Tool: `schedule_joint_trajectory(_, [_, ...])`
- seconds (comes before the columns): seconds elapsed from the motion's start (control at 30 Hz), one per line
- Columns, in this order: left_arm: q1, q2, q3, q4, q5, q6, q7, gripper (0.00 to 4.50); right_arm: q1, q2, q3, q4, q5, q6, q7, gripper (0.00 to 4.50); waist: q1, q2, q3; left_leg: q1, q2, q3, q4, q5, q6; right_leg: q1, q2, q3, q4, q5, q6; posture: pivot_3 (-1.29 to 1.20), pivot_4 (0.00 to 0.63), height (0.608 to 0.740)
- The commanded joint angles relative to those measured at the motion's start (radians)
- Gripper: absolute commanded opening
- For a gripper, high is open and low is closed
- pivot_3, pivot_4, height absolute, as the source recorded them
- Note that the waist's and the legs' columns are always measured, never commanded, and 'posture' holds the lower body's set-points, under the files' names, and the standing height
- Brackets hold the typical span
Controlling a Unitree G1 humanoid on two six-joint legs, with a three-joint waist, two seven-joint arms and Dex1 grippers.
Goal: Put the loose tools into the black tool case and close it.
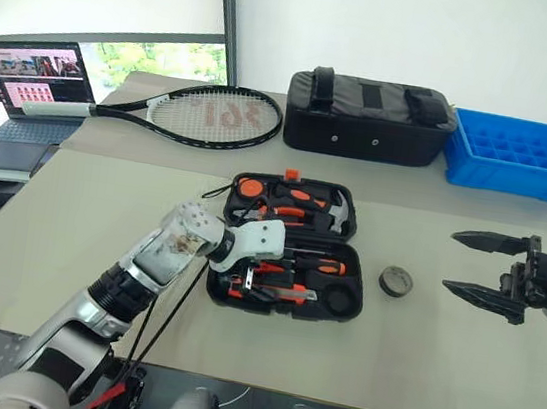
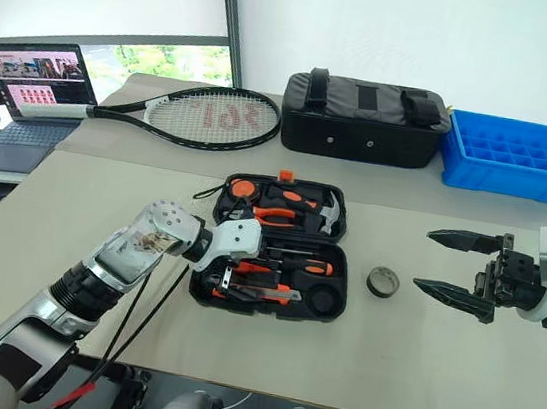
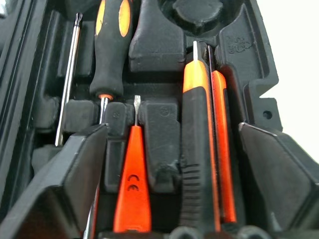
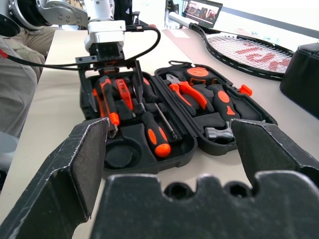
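Note:
The black tool case (image 1: pixel 340 315) lies open in the middle of the table. My left gripper (image 3: pixel 172 129) hangs open over its near half. Between the spread fingers, a slim orange screwdriver (image 3: pixel 133 184) and an orange-black utility knife (image 3: pixel 199 149) lie in their slots. An orange-and-black screwdriver (image 3: pixel 112 45) rests in a slot just beyond them. A small dark tape roll (image 1: pixel 396 280) sits on the table just right of the case. Further right, my right gripper (image 1: pixel 451 260) is held open above the table, pointing toward the roll and holding nothing.
A tennis racket (image 1: pixel 215 114), a black fabric bag (image 1: pixel 369 118) and a blue compartment tray (image 1: pixel 522 157) line the back of the table. A laptop (image 1: pixel 32 82) stands at the far left. The case's far half holds pliers (image 4: pixel 187 92) and a hammer (image 4: pixel 219 132).

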Motion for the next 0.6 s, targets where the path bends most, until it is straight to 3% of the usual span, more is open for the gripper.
schedule_joint_trajectory(0.03, [-0.017,-0.008,0.06,-0.046,-0.083,0.01,-0.014,4.44,-0.001,-0.01,-0.027,-0.005,0.005,-0.031,0.046,4.5,0.0,0.0,0.0,0.0,0.0,0.0,0.0,0.0,0.0,0.0,0.0,0.0,0.0,0.0,0.0,0.0,0.15,0.707])
schedule_joint_trajectory(0.3, [-0.052,-0.014,0.146,0.02,-0.149,-0.065,0.013,4.44,0.004,-0.017,-0.027,0.004,0.007,-0.044,0.046,4.5,-0.004,0.0,0.0,0.001,0.0,0.0,0.0,0.0,0.0,0.0,0.0,0.0,0.001,0.0,0.0,0.0,0.15,0.707])
schedule_joint_trajectory(0.4, [-0.028,-0.026,0.149,0.041,-0.168,-0.105,0.01,3.77,0.009,-0.018,-0.031,0.003,0.007,-0.047,0.046,4.5,-0.002,0.0,0.0,0.001,0.0,0.0,0.0,0.0,0.0,0.0,0.0,0.0,0.001,0.0,0.0,0.0,0.15,0.707])
schedule_joint_trajectory(0.6, [0.043,0.001,0.097,0.072,-0.144,-0.222,-0.051,1.48,0.026,-0.021,-0.042,-0.003,0.008,-0.047,0.046,4.5,-0.003,0.0,0.0,0.001,0.0,0.0,0.0,0.0,0.0,0.0,0.0,0.0,0.001,0.0,0.0,0.0,0.15,0.707])
